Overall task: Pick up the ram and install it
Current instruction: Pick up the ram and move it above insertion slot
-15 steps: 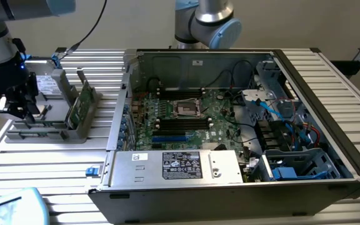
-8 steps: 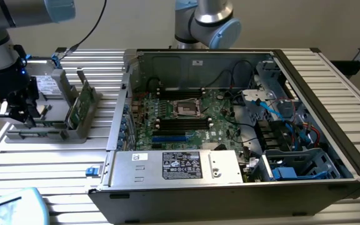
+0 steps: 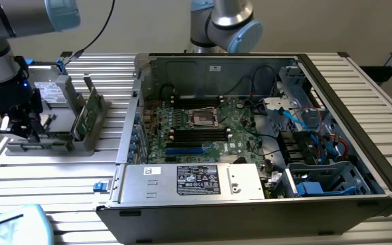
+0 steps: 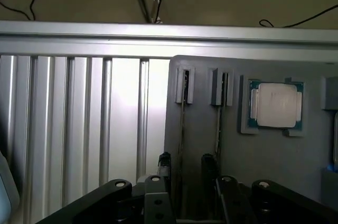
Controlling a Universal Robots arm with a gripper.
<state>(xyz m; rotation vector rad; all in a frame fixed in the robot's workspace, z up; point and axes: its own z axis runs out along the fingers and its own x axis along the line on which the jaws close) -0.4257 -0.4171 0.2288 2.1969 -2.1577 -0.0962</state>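
Pick-up in hand: the black two-finger gripper point(image 4: 186, 167) stands part open, empty, astride the thin dark-green ram stick point(image 4: 182, 123), edge-up in a grey slotted holder point(image 4: 200, 76). Judged need: square, centred closure clear of the neighbouring stick point(image 4: 218, 113).

Thin ram point(image 4: 182, 129), on edge, in holder point(image 4: 274, 171)

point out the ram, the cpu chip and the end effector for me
ram point(image 4: 183, 123), wrist view, thin edge of the stick facing the camera
cpu chip point(image 4: 276, 105), wrist view, middle of its silver lid
end effector point(image 4: 186, 161), wrist view, midway between its fingertips
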